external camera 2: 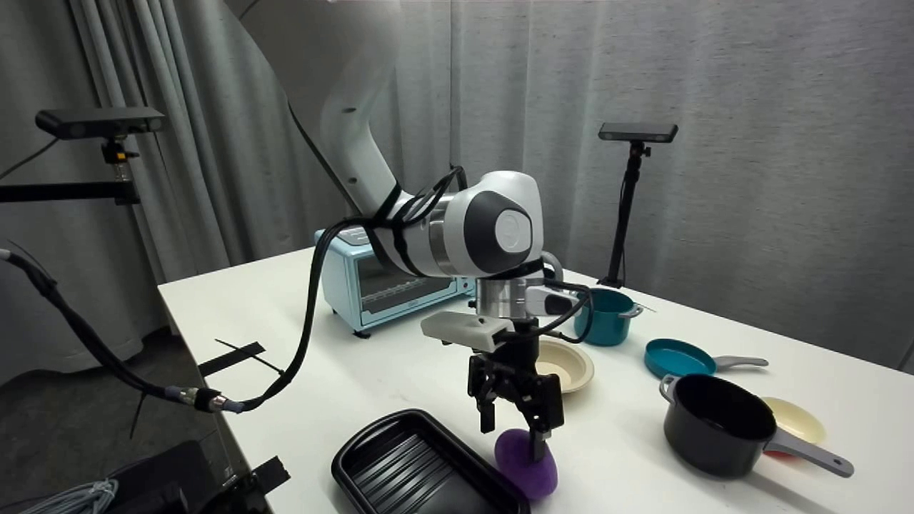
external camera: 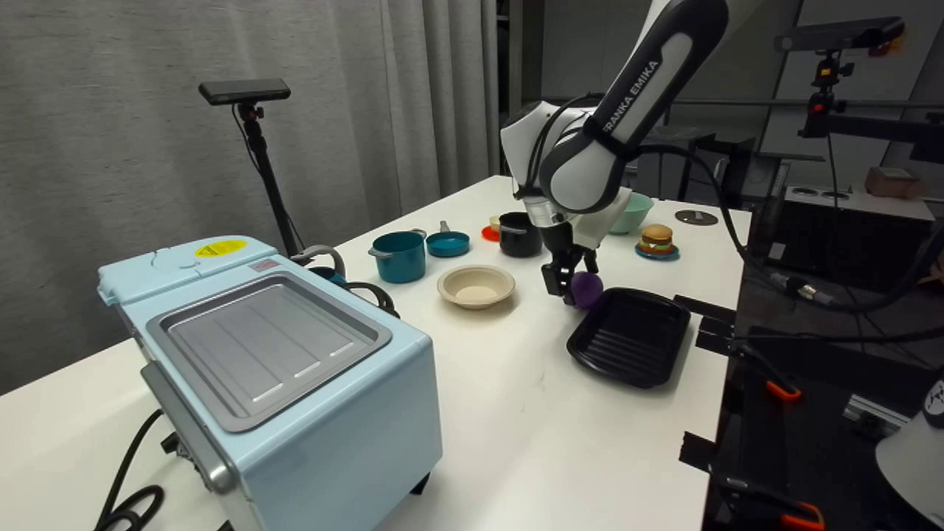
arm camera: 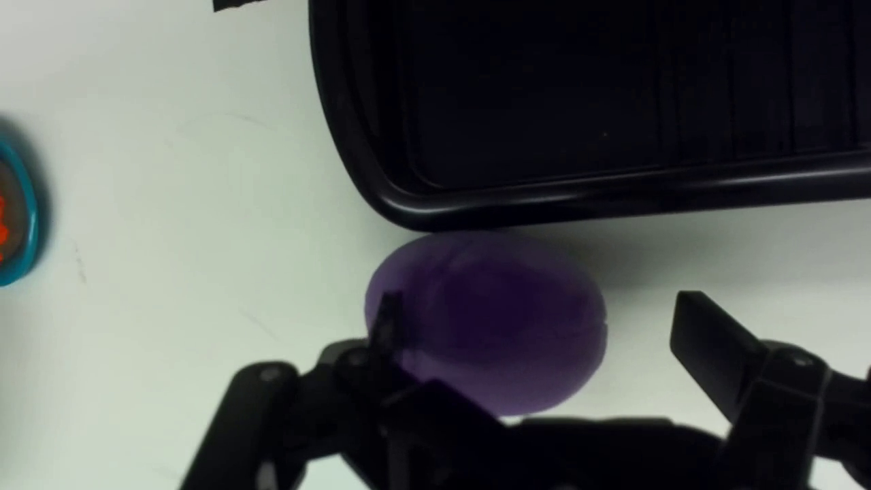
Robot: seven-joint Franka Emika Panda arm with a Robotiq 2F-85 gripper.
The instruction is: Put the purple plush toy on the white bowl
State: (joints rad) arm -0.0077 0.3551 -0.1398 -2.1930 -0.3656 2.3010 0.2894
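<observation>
The purple plush toy (external camera: 588,290) lies on the white table against the edge of the black tray; it also shows in an exterior view (external camera 2: 525,467) and the wrist view (arm camera: 503,320). The white bowl (external camera: 476,286) sits on the table a short way from the toy; in an exterior view the bowl (external camera 2: 573,368) is partly hidden behind the gripper. My gripper (external camera 2: 513,433) is open, low over the toy. In the wrist view the gripper (arm camera: 541,299) has its left finger overlapping the toy's left end. Its right finger stands apart from the toy. I cannot tell whether the left finger touches it.
The black tray (external camera: 630,335) lies right beside the toy. A black pot (external camera 2: 717,425), a teal pot (external camera: 399,257) and a teal pan (external camera: 448,244) stand farther back. A toy burger (external camera: 656,240), a light-green bowl (external camera: 633,214) and a blue toaster oven (external camera: 354,435) are also there.
</observation>
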